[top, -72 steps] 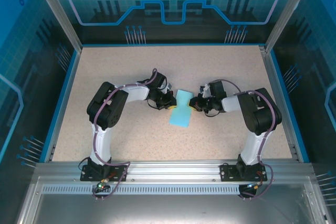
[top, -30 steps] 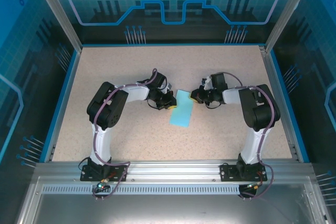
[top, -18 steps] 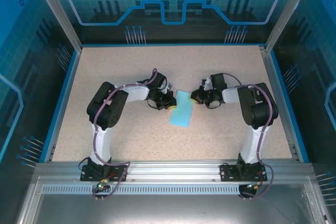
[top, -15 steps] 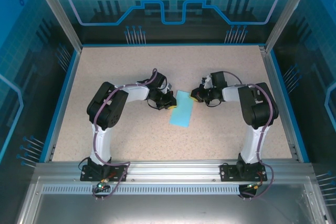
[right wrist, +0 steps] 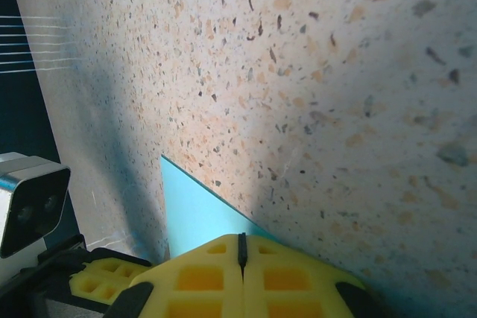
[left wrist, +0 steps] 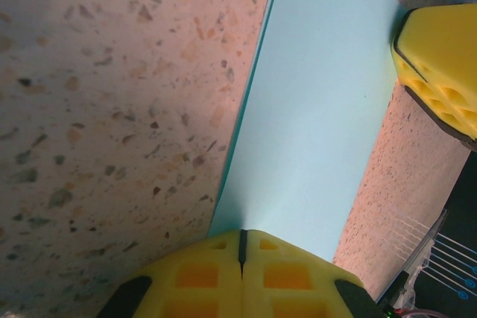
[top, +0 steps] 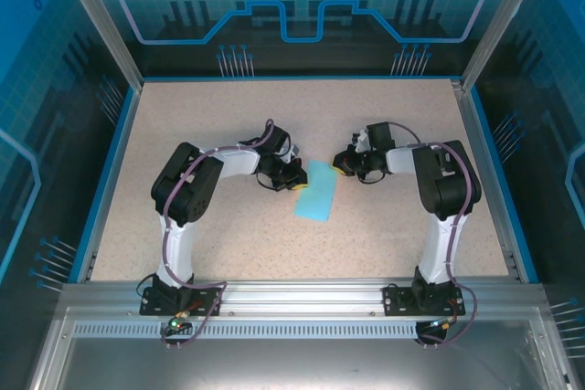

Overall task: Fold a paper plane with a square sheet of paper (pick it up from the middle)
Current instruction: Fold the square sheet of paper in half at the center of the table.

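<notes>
At frame centre, sheet: the square sheet of paper (top: 316,193) lies flat on the table (top: 210,116) as a narrow strip.
Left of it: left gripper (top: 298,181), tips together on the strip's edge.
Upper right: right gripper (top: 340,168), tips together at its far corner.
Progress: apparently early folds only; nose and wings remain.

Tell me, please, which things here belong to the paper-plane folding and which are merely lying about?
Belongs to the job:
folded cyan paper
left gripper, shut at the paper's left edge
right gripper, shut at its far right corner

Merely there:
speckled table
blue enclosure panels
aluminium rail
</notes>
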